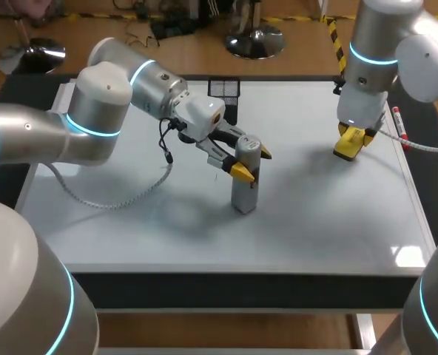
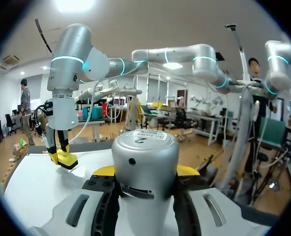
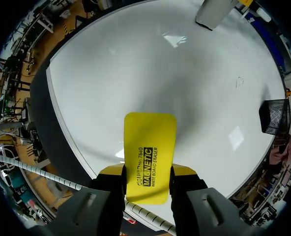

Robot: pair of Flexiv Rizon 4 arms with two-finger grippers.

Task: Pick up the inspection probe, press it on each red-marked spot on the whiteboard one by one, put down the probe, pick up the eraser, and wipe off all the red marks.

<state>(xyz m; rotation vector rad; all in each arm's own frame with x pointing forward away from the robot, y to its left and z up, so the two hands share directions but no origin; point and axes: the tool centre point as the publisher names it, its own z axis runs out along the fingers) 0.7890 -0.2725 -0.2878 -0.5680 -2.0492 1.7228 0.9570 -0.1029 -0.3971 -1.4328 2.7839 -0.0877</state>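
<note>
The grey cylindrical probe [image 1: 245,194] stands upright near the middle of the whiteboard [image 1: 315,222], its base on the surface. My left gripper [image 1: 253,163] is shut on its upper part; in the left wrist view the probe [image 2: 144,152] fills the gap between the yellow tips of the left gripper [image 2: 145,170]. My right gripper [image 1: 350,139] is shut on the yellow eraser [image 1: 348,150] at the board's far right. In the right wrist view the eraser [image 3: 150,142] sticks out ahead of the right gripper [image 3: 149,170] over the white surface. No red mark shows plainly.
A black mesh holder [image 1: 223,89] stands at the board's far edge. A red-capped marker [image 1: 400,127] lies along the right edge. The left arm's cable [image 1: 130,194] hangs low over the board's left part.
</note>
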